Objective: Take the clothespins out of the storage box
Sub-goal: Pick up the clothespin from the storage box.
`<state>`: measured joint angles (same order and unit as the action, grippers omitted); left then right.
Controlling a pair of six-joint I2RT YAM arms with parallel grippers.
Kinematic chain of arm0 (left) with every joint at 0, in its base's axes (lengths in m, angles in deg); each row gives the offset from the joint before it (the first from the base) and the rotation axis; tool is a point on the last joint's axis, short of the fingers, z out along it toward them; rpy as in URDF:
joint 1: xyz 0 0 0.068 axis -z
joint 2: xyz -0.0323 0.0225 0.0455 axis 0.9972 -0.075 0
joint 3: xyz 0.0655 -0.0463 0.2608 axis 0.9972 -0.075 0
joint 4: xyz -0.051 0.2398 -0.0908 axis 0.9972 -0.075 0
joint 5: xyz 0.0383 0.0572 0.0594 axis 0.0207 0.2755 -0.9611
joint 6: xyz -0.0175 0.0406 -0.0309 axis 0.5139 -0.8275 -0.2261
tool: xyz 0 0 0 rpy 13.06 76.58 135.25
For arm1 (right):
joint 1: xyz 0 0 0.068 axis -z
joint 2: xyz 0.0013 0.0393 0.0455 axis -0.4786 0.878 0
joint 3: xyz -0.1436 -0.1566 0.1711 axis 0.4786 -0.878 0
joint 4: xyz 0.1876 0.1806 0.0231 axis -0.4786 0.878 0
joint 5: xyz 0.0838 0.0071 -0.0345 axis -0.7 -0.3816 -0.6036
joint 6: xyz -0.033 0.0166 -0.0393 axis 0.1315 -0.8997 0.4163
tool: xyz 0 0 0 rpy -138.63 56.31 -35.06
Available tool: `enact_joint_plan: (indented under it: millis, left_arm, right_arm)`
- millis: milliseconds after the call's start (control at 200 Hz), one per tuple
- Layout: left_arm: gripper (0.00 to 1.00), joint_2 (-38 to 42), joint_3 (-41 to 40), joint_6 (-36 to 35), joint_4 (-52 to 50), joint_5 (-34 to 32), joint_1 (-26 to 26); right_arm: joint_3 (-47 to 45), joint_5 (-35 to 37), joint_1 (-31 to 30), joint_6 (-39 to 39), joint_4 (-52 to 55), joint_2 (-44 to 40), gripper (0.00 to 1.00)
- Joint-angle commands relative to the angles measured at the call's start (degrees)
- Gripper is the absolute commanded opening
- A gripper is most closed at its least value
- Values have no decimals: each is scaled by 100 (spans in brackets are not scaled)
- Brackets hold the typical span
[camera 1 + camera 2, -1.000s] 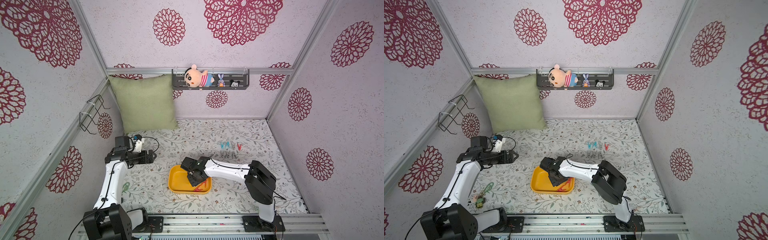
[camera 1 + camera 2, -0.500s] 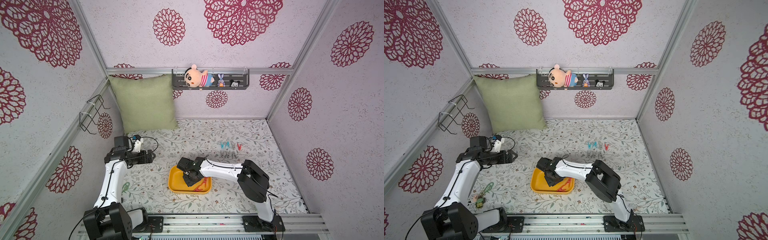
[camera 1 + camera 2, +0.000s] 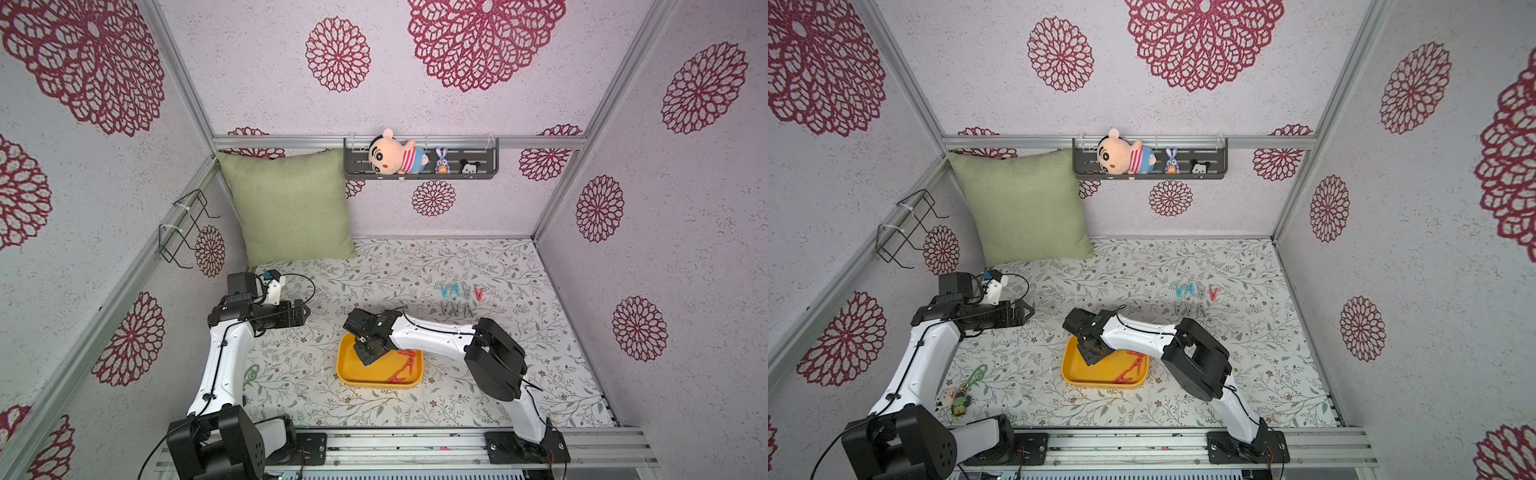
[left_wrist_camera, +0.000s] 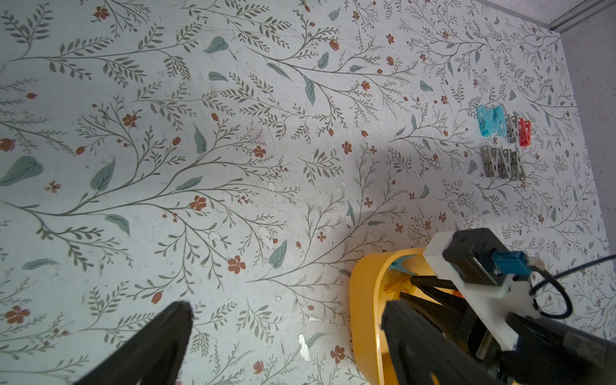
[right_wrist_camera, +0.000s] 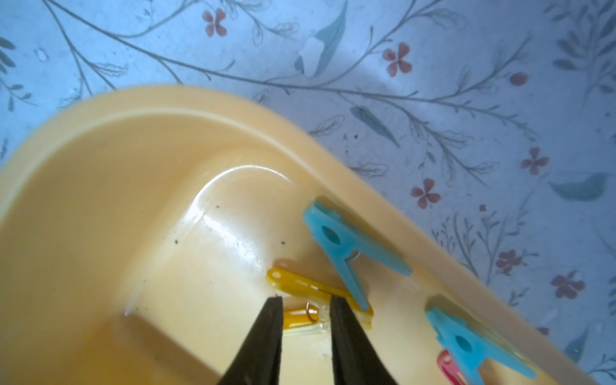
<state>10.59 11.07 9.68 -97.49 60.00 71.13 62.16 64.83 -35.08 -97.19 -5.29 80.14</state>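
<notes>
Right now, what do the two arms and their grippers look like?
The left arm and right arm have white shells, black joints and thin black cables. The left gripper and right gripper have black tapered fingers. Each wrist has a white bracket with a black camera.

Glossy plastic storage box [image 5: 100,150], plastic clothespins [image 5: 346,246]

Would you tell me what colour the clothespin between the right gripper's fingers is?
Yellow-orange; the clothespin nearly matches the storage box. The right wrist view shows it best.
</notes>
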Motion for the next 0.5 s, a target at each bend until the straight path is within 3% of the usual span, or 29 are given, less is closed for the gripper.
enact_joint_plan:
  millis: [0,115,165,200,295,495]
  left_arm:
    - [97,10,18,-11,88,99,-72]
    - [98,22,36,2,65,111,-62]
    - [97,28,44,22,71,75,-70]
    - [97,28,53,39,76,34,-60]
    - [97,35,79,94,105,-32,-72]
    - [97,97,141,230,115,15,-55]
  right_arm:
    - [95,186,-48,-145,286,-458,31]
    - [77,127,-88,-904,433,-569,31]
    - [-28,126,-160,-1479,441,-670,44]
    - [-152,53,-218,-1883,377,-758,48]
    - [-481,-73,-417,-2878,23,-960,47]
    - [-545,364,-669,-4552,-90,-907,44]
